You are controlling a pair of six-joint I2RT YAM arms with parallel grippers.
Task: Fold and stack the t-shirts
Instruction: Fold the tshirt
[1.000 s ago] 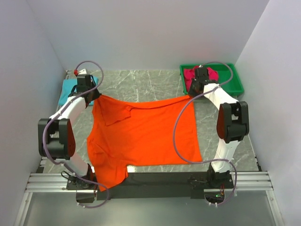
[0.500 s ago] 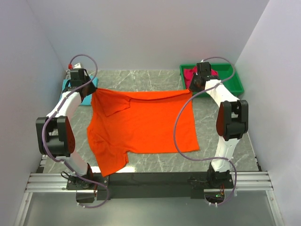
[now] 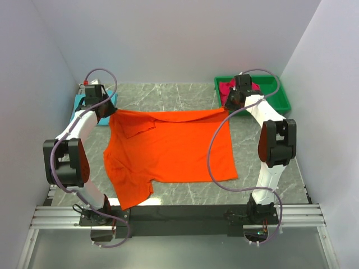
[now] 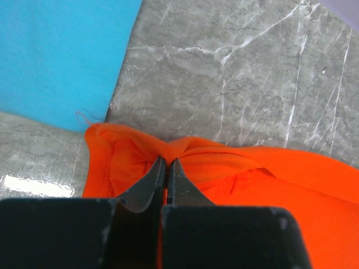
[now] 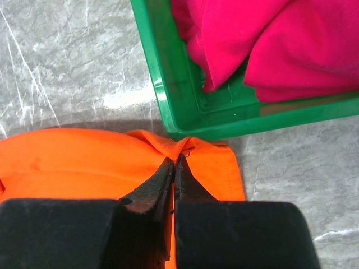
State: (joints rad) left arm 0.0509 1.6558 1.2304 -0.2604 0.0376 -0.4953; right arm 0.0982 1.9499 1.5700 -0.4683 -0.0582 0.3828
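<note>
left end effector (image 4: pixel 166 162): pressed together, pinching the far-left corner of the orange t-shirt (image 3: pixel 174 148) | right end effector (image 5: pixel 174 159): pressed together, pinching its far-right corner, just beside the green bin (image 5: pixel 162 84) | orange t-shirt: spread across the bench (image 3: pixel 168 92), far edge stretched between both arms | turquoise t-shirt (image 4: pixel 56 50): flat, far left | crimson-pink t-shirt (image 5: pixel 269 45): bunched inside the bin

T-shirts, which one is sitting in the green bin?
The crimson-pink t-shirt, bunched inside the green bin. The orange t-shirt lies spread out in the middle; the turquoise t-shirt lies at the far left.
</note>
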